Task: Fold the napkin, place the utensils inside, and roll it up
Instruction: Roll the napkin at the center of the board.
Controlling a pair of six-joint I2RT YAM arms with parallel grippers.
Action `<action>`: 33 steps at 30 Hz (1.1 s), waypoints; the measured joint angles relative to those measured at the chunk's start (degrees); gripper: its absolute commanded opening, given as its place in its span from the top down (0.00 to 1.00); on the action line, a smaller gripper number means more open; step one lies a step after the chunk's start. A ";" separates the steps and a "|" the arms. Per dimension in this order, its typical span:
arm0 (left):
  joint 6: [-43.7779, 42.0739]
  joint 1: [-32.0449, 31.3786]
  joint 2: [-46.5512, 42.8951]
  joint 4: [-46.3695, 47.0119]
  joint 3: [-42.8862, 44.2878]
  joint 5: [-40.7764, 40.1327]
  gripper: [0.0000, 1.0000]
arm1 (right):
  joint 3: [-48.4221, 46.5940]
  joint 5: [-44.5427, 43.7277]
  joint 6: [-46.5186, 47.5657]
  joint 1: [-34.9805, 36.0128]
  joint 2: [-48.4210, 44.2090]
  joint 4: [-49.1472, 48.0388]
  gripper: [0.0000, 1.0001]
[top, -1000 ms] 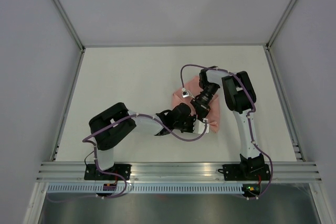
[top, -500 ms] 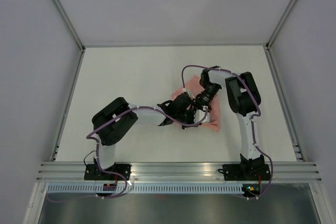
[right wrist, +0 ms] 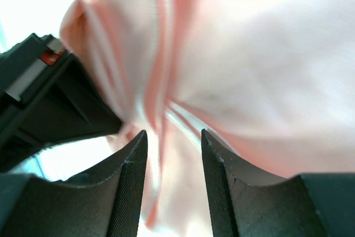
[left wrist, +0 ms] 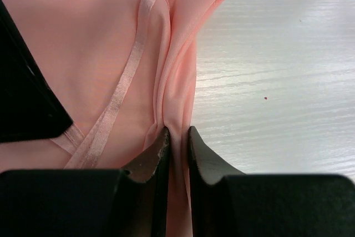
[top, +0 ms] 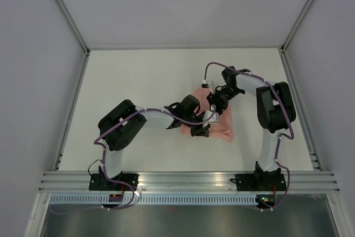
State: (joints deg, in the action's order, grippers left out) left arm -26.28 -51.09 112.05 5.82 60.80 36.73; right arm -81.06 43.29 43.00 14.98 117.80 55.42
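Napkin [left wrist: 100, 43]: edge fold clamped in left gripper [left wrist: 177, 137]; right gripper [right wrist: 172, 148] jaws apart, cloth just ahead. Risk: thin pinch may slip, collapsing fold.

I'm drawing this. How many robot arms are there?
2. The left arm stretches from bottom left to the napkin; the right arm bends toward it from the right.

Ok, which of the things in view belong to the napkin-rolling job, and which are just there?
Job in hand:
napkin, bunched up
left gripper, jaws pinching a fold of it
right gripper, jaws apart over the cloth
utensils: none visible in any view

Just there:
table
metal rail at the near edge
enclosure walls
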 measured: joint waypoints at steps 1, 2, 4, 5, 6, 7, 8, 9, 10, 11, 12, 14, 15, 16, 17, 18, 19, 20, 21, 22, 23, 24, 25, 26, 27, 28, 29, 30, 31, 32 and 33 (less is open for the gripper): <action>0.37 0.15 0.09 -0.02 0.04 0.59 0.98 | 1.20 -0.11 -1.25 -0.61 -1.05 -2.01 0.50; 0.81 0.37 0.22 -0.07 0.07 1.38 0.98 | 2.75 -0.24 -2.84 -1.51 -2.49 -4.33 0.50; 1.64 0.92 0.63 -0.02 0.22 2.93 0.98 | 5.79 -0.37 -6.38 -3.34 -5.29 -9.16 0.49; 2.05 1.20 0.85 -0.02 0.35 3.65 0.98 | 7.37 -0.39 -8.00 -4.37 -6.84 -11.74 0.49; 2.49 1.44 1.01 -0.02 0.44 4.20 0.98 | 8.92 -0.44 -9.44 -5.38 -8.28 -14.16 0.49; 2.89 1.64 1.18 -0.04 0.50 4.70 0.98 | 10.82 -0.52 -11.02 -6.51 -10.08 -17.03 0.48; 3.21 1.86 1.36 -0.15 0.66 5.29 0.98 | 12.74 -0.66 -12.44 -7.61 -12.09 -19.50 0.48; 3.63 2.10 1.62 -0.42 0.94 5.90 0.98 | 14.75 -0.81 -13.77 -8.63 -14.21 -22.05 0.48; 3.96 2.29 1.86 -0.72 1.27 6.38 0.98 | 16.92 -1.07 -14.95 -9.70 -16.76 -24.63 0.48; 4.28 2.56 2.23 -1.14 1.70 7.06 0.98 | 19.04 -1.44 -15.98 -10.58 -19.41 -26.84 0.48; 4.74 2.84 2.58 -1.51 2.14 7.74 0.98 | 20.85 -1.70 -16.61 -11.10 -21.79 -28.79 0.48; 5.55 3.34 3.23 -2.05 2.80 9.07 0.98 | 25.27 -2.40 -17.84 -11.67 -28.04 -33.03 0.46; 5.97 3.58 3.56 -2.27 3.15 9.79 0.98 | 27.21 -2.67 -18.16 -11.72 -31.15 -34.62 0.47; 6.38 3.82 3.87 -2.51 3.43 10.40 0.98 | 28.89 -2.69 -18.21 -11.72 -34.03 -35.89 0.47; 6.69 4.02 4.11 -2.60 3.61 10.86 0.98 | 30.36 -2.69 -18.03 -11.72 -36.72 -36.92 0.47; 7.04 4.20 4.39 -2.80 3.89 11.52 0.98 | 31.74 -2.58 -17.64 -11.72 -39.19 -37.57 0.46; 7.43 4.42 4.68 -2.99 4.17 12.11 0.98 | 33.00 -2.25 -17.16 -11.69 -41.53 -38.07 0.45; 7.76 4.59 5.03 -3.17 4.50 12.76 0.98 | 34.29 -1.95 -16.28 -11.63 -43.63 -38.29 0.44; 8.02 4.72 5.27 -3.48 4.76 13.18 0.98 | 35.41 -1.68 -15.39 -11.61 -45.31 -38.27 0.43; 8.37 4.87 5.62 -3.96 5.22 13.70 0.98 | 36.92 -1.31 -13.92 -11.43 -47.54 -38.32 0.43; 8.68 5.03 6.01 -4.37 5.66 14.32 0.98 | 38.51 -1.11 -12.48 -11.21 -49.66 -37.97 0.42; 8.98 5.16 6.45 -4.94 6.21 14.95 0.98 | 40.15 -1.11 -11.08 -10.82 -51.63 -37.77 0.42; 9.31 5.29 6.88 -5.55 6.78 15.61 0.98 | 41.66 -1.31 -9.81 -10.01 -53.33 -37.77 0.42; 9.62 5.44 7.32 -6.19 7.37 16.33 0.98 | 43.21 -2.01 -8.59 -8.66 -54.88 -37.55 0.42; 9.88 5.57 7.72 -6.82 7.91 16.83 0.98 | 44.59 -2.75 -7.56 -6.78 -56.11 -37.44 0.42; 10.14 5.68 8.11 -7.41 8.39 17.40 0.98 | 45.92 -3.74 -6.69 -4.52 -57.16 -37.55 0.42; 10.38 5.75 8.37 -7.78 8.72 17.84 0.98 | 47.25 -5.07 -5.95 -2.08 -58.07 -37.88 0.40; 10.58 5.79 8.66 -8.28 9.07 18.23 0.98 | 48.54 -6.21 -5.27 0.17 -58.93 -38.05 0.40; 10.71 5.79 8.83 -8.70 9.31 18.62 0.98 | 49.79 -7.19 -4.52 2.45 -59.74 -38.36 0.40; 10.95 5.79 9.03 -9.01 9.44 19.12 0.98 | 50.66 -8.02 -3.91 4.00 -60.28 -38.34 0.40; 11.30 5.81 9.18 -9.22 9.51 19.56 0.98 | 51.76 -9.16 -3.06 5.73 -60.87 -38.58 0.40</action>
State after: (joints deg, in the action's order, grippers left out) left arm -14.98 -45.28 121.23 -3.40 70.30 56.29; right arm -29.30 34.13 39.94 20.71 56.93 16.84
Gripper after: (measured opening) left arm 0.208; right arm 0.596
